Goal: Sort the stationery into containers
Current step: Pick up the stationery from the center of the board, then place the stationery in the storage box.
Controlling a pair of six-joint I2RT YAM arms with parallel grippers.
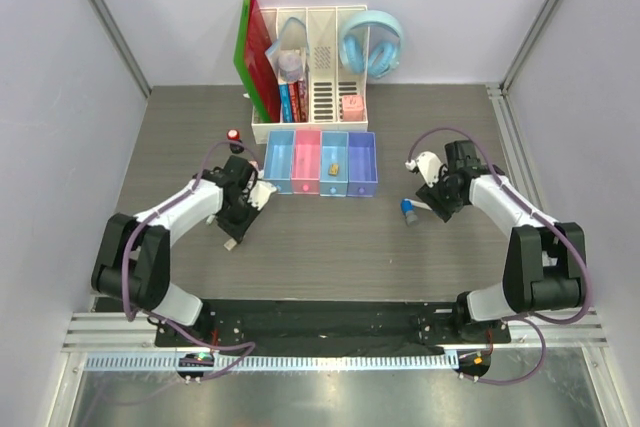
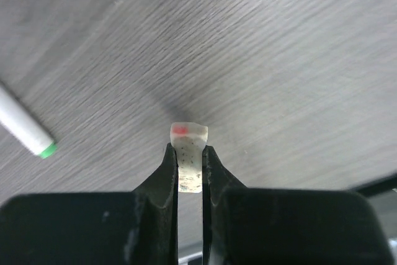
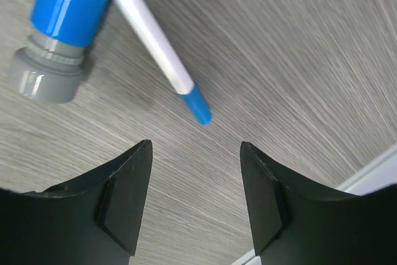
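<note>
Since the left hand (image 2: 189,150) is clamped on the eraser (image 2: 189,136), the grab looks decent: it pinches the lower half across the thin sides, with the top poking out past the tips. The eraser is milky white, with a red smudge up top and dark specks lower down. It's probably feather-light and rubbery, so grippy, a bit squashy, nothing to break. Can't tell if it's off the surface (image 2: 279,60).

The green marker (image 2: 25,130) lies off to the left, apart. The right hand (image 3: 195,147) hangs partly open, holding nothing, near the blue marker (image 3: 152,41), with the round piece (image 3: 59,35) just beside the barrel. The markers look light, stiff and smooth, so they'll likely roll; mid-barrel, crosswise, seems the spot to grab. The round piece, blue over grey, looks like hard, slick plastic.

Farther back the trays (image 1: 307,162) sit in a row, with a tan bit (image 1: 333,164) in the third, and the stamp (image 1: 234,135) stands just left of them.
</note>
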